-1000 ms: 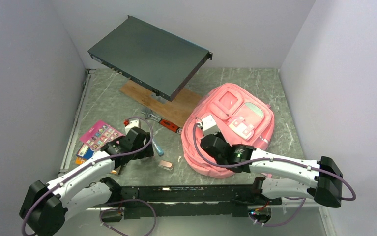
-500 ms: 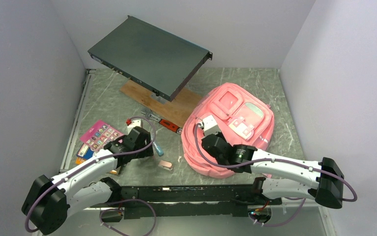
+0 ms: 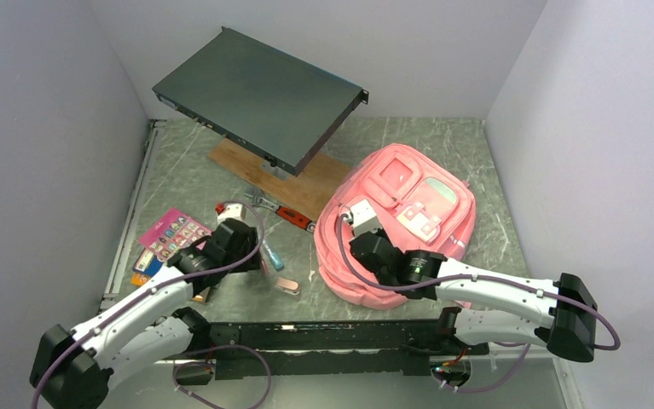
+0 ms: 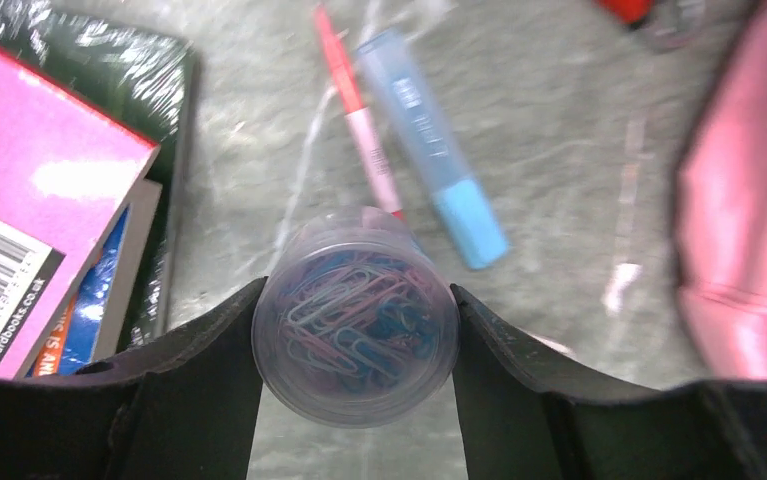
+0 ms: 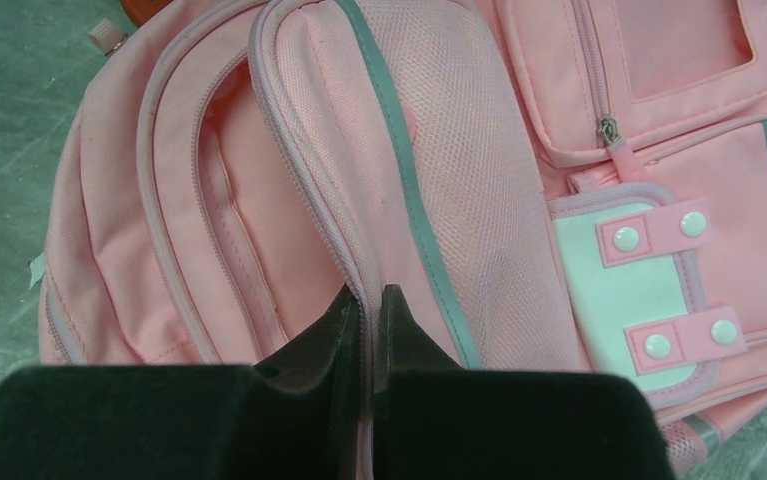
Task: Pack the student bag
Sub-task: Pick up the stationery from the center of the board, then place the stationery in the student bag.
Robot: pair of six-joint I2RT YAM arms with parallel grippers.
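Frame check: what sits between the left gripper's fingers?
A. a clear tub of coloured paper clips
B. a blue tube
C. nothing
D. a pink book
A: in the left wrist view the left gripper presses on both sides of the clear tub of paper clips, while the blue tube lies loose on the table beyond it.

The clear round plastic tub (image 4: 355, 345) in my black left pincer (image 4: 356, 300) shows pink and blue paperclips (image 4: 349, 320); the soft fabric backpack (image 5: 209, 200) is pink, mint-patched.
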